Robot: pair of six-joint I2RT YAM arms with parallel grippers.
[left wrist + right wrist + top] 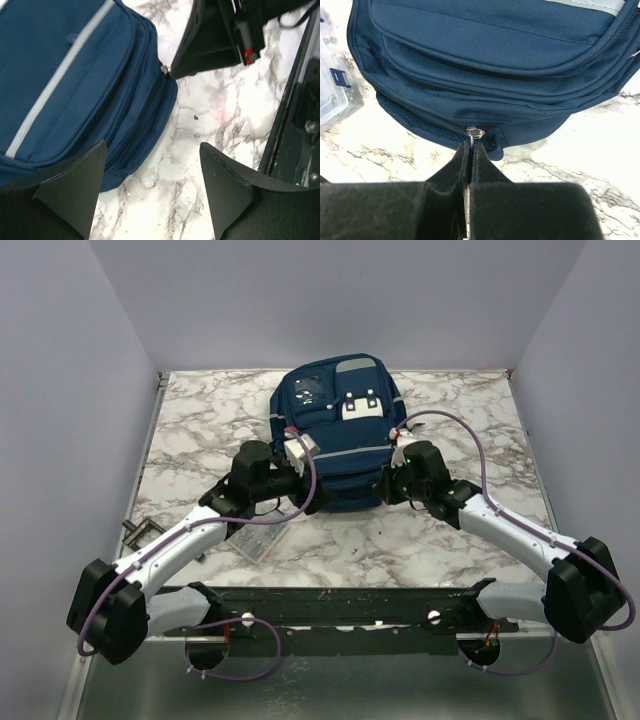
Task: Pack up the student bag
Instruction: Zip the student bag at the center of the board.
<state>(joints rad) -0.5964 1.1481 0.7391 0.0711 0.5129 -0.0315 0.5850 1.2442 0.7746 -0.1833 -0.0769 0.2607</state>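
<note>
At the near end of the student bag (335, 420), which lies flat with its front pockets up on the marble tabletop (200, 430), both arms have their hands close in. The right hand (471, 147) is pinched fully together on the small metal zipper pull (475, 133) at the bag's near right corner, the slider sitting right at the tips of its fingers. The left hand (152, 147) hangs just off the bag's near left side with its fingers spread wide and nothing held between them, only the bag's blue edge and marble showing in the gap; one finger overlaps the blue fabric in its own view, though I cannot tell whether it touches. The bag looks like soft woven cloth that will sag, crease and slide on the smooth stone instead of holding its shape, and it looks light and slack, so a tug on the zipper would probably drag the whole thing along unless the fabric beside the zip track is pinned or pulled the other way. The best holds are likely the pull tab itself for the zip and a fold of cloth or the seam ridge near the track for bracing; the flat panels offer little to pinch. By count: one bag, one zipper pull in view, two hands, and one clear plastic box (330, 95) lying just beside the bag's near left corner.
</note>
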